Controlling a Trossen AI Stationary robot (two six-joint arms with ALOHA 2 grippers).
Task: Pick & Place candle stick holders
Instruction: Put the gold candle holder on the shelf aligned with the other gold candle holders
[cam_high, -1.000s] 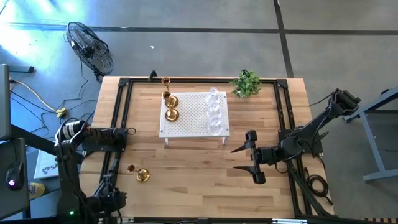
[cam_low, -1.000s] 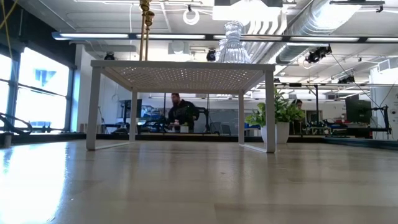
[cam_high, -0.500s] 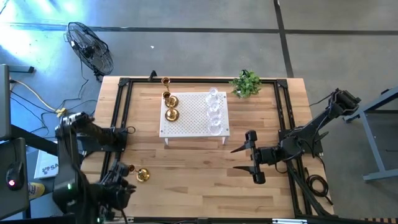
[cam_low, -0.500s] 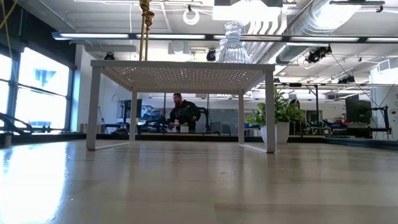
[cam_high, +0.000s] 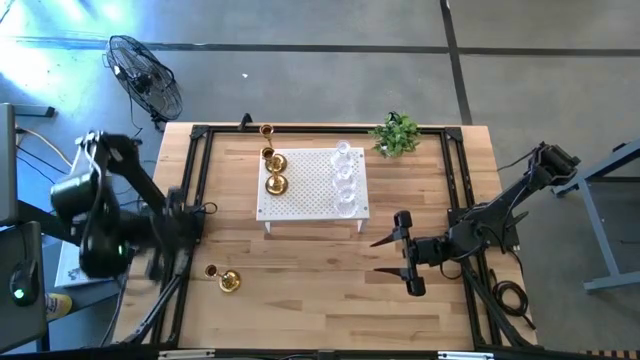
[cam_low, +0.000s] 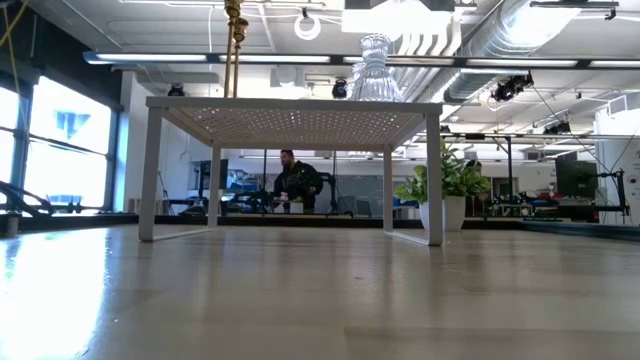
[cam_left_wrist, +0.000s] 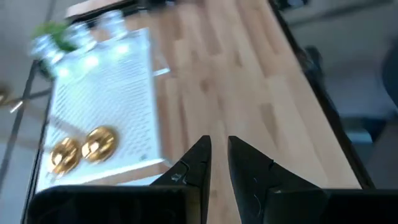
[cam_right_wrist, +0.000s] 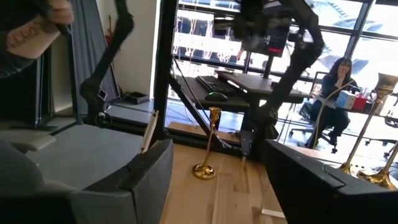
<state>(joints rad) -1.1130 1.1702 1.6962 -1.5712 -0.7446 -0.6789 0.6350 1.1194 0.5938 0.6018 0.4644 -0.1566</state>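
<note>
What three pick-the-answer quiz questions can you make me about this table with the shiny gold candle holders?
1. Where is the lone gold candle holder?
A. on the bare table near the left arm
B. on the white stand
C. inside the plant

2. How many gold candle holders sit on the white stand?
A. none
B. two
C. five

3. How is the right end effector?
A. shut on a glass holder
B. open and empty
C. shut on the plant

Answers:
1 A, the high view shows it on the wood by the left edge, apart from the stand.
2 B, two gold candle holders sit at the stand's left side.
3 B, its fingers stand wide apart over bare wood with nothing between them.
</note>
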